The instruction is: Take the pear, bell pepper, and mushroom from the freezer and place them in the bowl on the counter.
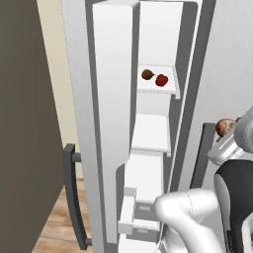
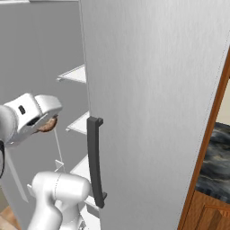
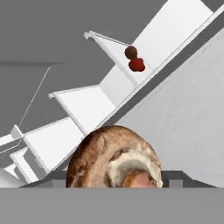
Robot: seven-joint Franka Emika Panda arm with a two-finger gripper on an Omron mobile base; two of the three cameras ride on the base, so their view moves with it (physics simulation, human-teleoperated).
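Note:
My gripper (image 3: 114,178) is shut on the brown mushroom (image 3: 113,155), cap towards the camera. It holds the mushroom (image 1: 225,127) in the air outside the open freezer (image 1: 153,133), in front of the wider grey door. From the right base view the mushroom (image 2: 47,125) peeks out under the white hand. On an upper freezer shelf lie the small red bell pepper (image 1: 162,80) and, touching it on the left, the dark brown pear (image 1: 147,74). Both show far off as bell pepper (image 3: 137,64) and pear (image 3: 131,52). A strip of the counter (image 2: 219,155) shows at the right. The bowl is out of view.
The open freezer door (image 1: 111,123) stands to the left with its dark handle (image 1: 74,197). The closed grey fridge door (image 2: 152,103) with a dark vertical handle (image 2: 95,161) is close on my right. White shelves and drawers (image 1: 143,197) sit below the vegetables. Brown cabinet (image 2: 204,213) under the counter.

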